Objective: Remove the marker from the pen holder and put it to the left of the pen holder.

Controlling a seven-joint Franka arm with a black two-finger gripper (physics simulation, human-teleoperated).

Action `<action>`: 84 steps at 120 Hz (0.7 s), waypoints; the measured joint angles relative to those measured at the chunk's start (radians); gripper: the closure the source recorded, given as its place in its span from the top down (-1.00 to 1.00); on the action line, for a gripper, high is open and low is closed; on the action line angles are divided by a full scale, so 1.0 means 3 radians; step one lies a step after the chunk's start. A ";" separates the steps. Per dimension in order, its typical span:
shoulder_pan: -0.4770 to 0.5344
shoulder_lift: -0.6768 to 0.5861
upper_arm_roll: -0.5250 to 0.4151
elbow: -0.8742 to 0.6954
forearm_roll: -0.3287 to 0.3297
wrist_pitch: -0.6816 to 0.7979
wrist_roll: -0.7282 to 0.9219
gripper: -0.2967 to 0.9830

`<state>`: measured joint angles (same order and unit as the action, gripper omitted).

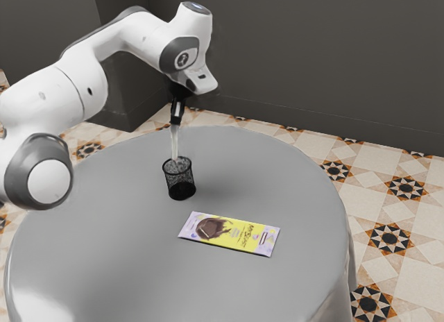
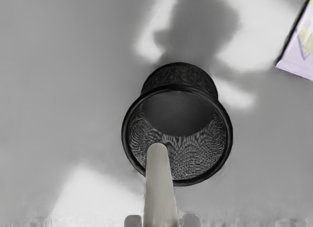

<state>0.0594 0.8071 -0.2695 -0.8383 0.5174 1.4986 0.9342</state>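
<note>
The gripper (image 1: 176,119) points down above the pen holder (image 1: 180,182), shut on the marker (image 1: 175,140). Pale and slim, the marker hangs nearly upright, most of it above the rim and its lower end at the holder's mouth. In the wrist view the marker (image 2: 159,185) reaches from between the fingertips of the gripper (image 2: 162,220) to over the inside of the black mesh pen holder (image 2: 225,134). The pen holder stands upright on the table. The marker's upper end is hidden in the gripper.
A yellow and purple packet (image 1: 230,234) lies flat on the round grey table (image 1: 118,246), nearer the exterior view's camera than the pen holder. One corner of the packet (image 2: 301,56) shows in the wrist view. A dark wall (image 1: 312,65) stands behind the table.
</note>
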 joint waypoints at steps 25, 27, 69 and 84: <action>0.0507 -0.0471 0.0010 0.0001 -0.0351 -0.0378 0.0003 -0.67; 0.0545 -0.0465 0.0012 0.0004 -0.0351 -0.0415 -0.0016 -0.67; 0.0562 0.0828 0.0064 0.1222 0.0005 -0.1835 -0.0985 -0.69; 0.0551 0.0966 0.0063 0.1256 0.0048 -0.1998 -0.1280 -0.69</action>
<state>0.2246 1.0970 -0.2506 -0.4614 0.5319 0.8993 0.5502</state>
